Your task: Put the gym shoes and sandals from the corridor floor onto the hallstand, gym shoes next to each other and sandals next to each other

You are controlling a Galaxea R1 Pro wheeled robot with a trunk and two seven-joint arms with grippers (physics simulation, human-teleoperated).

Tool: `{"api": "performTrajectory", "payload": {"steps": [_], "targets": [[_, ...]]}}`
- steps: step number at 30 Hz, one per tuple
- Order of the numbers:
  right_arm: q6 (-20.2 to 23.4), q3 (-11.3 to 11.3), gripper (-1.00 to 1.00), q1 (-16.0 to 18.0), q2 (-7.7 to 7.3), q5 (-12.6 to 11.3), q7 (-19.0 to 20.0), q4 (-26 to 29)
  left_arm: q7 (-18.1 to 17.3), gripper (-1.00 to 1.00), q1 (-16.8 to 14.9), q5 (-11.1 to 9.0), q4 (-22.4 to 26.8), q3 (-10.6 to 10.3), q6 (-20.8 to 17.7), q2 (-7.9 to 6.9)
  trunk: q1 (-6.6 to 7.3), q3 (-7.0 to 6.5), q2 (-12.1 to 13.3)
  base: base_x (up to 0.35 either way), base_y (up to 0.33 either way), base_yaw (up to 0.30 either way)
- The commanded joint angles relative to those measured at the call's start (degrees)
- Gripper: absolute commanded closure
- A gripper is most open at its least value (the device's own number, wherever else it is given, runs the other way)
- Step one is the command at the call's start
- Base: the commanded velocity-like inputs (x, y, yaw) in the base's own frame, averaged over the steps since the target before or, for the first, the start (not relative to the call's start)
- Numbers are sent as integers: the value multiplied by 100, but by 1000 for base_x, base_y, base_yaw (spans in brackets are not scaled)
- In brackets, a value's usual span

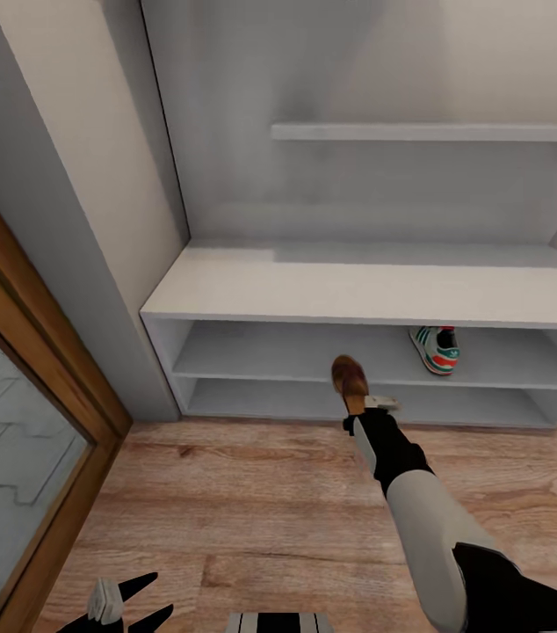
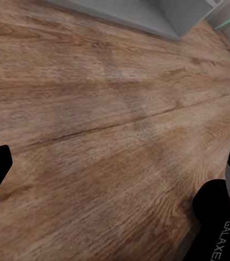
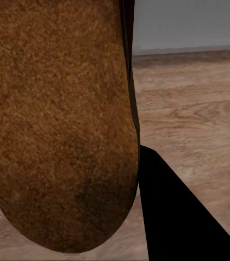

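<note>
Pale grey hallstand [image 1: 349, 294] on wood-plank corridor floor [image 1: 252, 510], gym shoe [image 1: 435, 348] on its upper shelf tier, right gripper [image 1: 359, 397] pinching brown sandal [image 1: 350, 378] before the shelves, left gripper [image 1: 125, 602] spread, wood-framed door [image 1: 24, 422] alongside.

Ahead of me a pale grey wall [image 1: 358, 70] rises. A wood-framed glass door [image 1: 15, 413] stands at my left, beside a grey wall pier [image 1: 68, 176]. Light is soft, even.

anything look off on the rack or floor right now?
Only one white lace-up sneaker with green stripes sits on the pale grey hallstand, on its upper open tier; its partner isn't beside it. The right gripper holds a brown leather sandal upright before the shelves. Nothing looks spilled or damaged.
</note>
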State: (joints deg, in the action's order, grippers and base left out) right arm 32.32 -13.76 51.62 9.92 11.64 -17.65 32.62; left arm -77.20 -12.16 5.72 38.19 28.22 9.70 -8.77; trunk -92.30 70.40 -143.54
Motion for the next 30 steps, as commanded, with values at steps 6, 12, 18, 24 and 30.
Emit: {"api": "performTrajectory", "payload": {"steps": [6,12,18,24,30], "targets": [[233,-24,100,45,8,14,-1,294,-23,-100,-6,52,4,30,58,15,1,5,-2,0,0,0],[248,-24,100,51,8,14,5,323,-26,-100,-6,52,3,33,50,16,1,5,-2,159,0,0],[249,-24,100,54,8,14,7,316,-38,-100,-6,52,4,34,55,16,1,5,-2,319,0,0],[249,-23,100,50,8,14,8,300,-41,-100,-6,52,5,34,58,16,1,5,-2,266,0,0],[249,-25,100,52,8,14,8,292,-41,-100,-6,52,5,31,61,16,1,5,-2,59,0,0]]}}
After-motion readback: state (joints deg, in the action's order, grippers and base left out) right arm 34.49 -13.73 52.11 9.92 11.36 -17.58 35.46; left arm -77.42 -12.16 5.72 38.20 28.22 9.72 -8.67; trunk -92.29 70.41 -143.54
